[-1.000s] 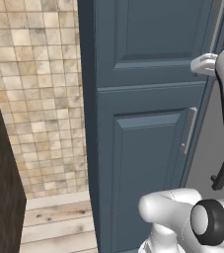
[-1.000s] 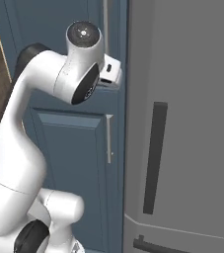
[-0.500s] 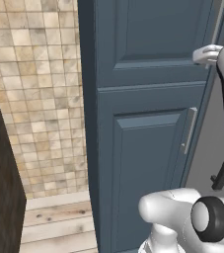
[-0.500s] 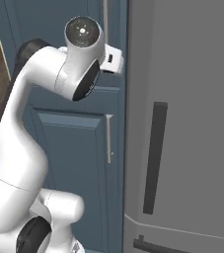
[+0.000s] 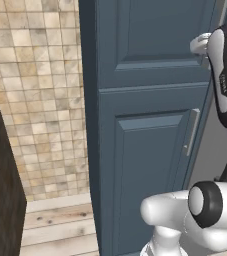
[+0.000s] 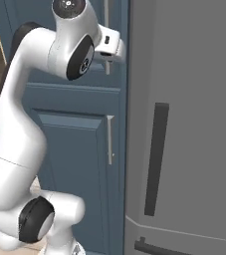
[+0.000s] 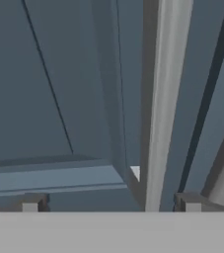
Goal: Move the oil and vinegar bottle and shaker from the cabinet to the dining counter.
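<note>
Gripper [image 7: 111, 205]: we are holding it spread wide, grasping nothing.
Cabinet [image 5: 150, 125]: closed, directly ahead of the gripper.
Bar handle [image 7: 163, 104]: running between the fingertips, not yet clasped.
Change: we are nearing the handle, closer than a second ago.
Meaning: door opening comes next, we judge.
Bottle, shaker: presumably behind the door.

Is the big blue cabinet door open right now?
No, the cabinet door sits shut, flush with its frame, and the open gripper is just at its grey bar handle.
</note>
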